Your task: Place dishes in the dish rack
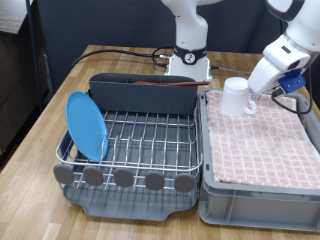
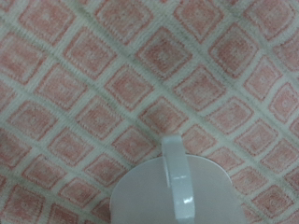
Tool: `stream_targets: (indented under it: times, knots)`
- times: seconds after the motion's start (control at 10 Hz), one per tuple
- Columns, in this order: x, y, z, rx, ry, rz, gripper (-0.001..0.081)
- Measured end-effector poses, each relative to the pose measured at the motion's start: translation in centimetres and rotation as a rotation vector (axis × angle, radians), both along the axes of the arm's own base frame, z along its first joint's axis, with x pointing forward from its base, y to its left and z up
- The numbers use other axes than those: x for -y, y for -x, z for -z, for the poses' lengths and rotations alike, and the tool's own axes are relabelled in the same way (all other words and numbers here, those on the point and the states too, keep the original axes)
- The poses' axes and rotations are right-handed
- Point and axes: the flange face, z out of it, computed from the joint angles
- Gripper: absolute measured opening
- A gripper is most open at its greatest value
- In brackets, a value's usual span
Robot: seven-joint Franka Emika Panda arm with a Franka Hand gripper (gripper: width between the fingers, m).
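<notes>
The dish rack (image 1: 130, 140) stands at the exterior view's left, with a silver wire grid and a tall grey back compartment. The light-blue plate (image 1: 87, 125) stands on edge in the rack's left side. My gripper (image 1: 250, 92) is at the upper right, above the back left corner of the cloth-lined bin, open at the white mug (image 1: 235, 97). In the wrist view the mug (image 2: 168, 191) with its handle sits close under the camera, over the pink checked cloth (image 2: 103, 84); my fingers do not show there. The wooden spoon lies across the top of the rack's back compartment.
The grey bin lined with pink checked cloth (image 1: 265, 150) sits right beside the rack. A row of round grey tabs (image 1: 122, 178) lines the rack's front edge. The robot base (image 1: 188, 60) and cables stand behind the rack on the wooden table (image 1: 40, 120).
</notes>
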Motion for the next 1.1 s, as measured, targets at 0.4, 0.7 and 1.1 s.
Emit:
stream_targets:
  times: [0.4, 0.7, 1.1]
  knots:
    - [0.6, 0.8, 1.8, -0.013, 0.013, -0.017, 0.0803]
    - [1.0, 1.0, 2.6, -0.011, 0.008, -0.035, 0.0803]
    - [1.7, 1.1, 3.2, -0.018, 0.005, -0.048, 0.0803]
